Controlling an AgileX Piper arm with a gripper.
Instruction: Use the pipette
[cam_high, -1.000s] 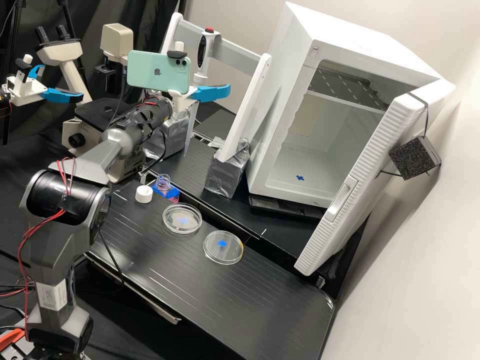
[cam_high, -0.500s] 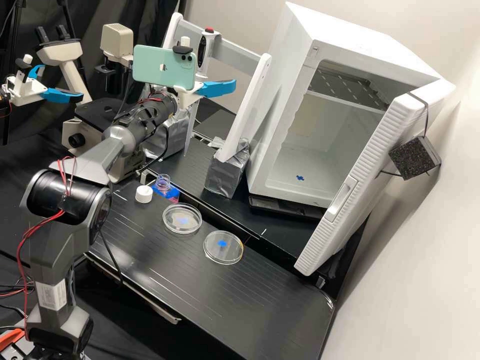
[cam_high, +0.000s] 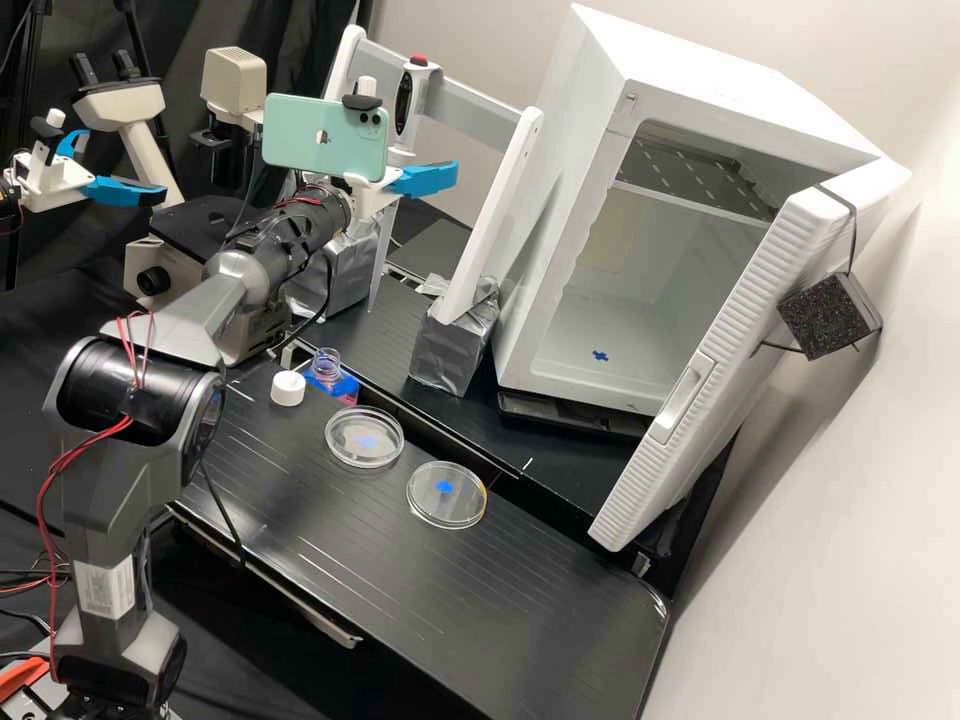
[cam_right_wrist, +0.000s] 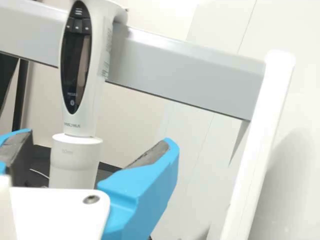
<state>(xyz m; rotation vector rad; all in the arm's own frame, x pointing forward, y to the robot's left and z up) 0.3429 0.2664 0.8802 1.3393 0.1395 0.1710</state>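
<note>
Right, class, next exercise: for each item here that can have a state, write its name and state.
Tool: open, not gripping the pipette
Pipette: upright at the grey crossbar
Bottle: uncapped
White cap: off, on the bench
Two petri dishes: flat, apart
Cabinet door: open
Phone: mounted on the arm

White pipette (cam_right_wrist: 101, 55) with black display (cam_right_wrist: 74, 72), white-and-blue pincer (cam_high: 432, 178), mint-green phone (cam_high: 290, 135), grey crossbar (cam_right_wrist: 175, 72), white cabinet (cam_high: 545, 240)

pipette (cam_right_wrist: 76, 70) on the rack (cam_high: 475, 93), left of the cabinet (cam_high: 565, 210); bottle (cam_high: 334, 382) and cap (cam_high: 288, 389) behind two dishes (cam_high: 364, 438).
</note>
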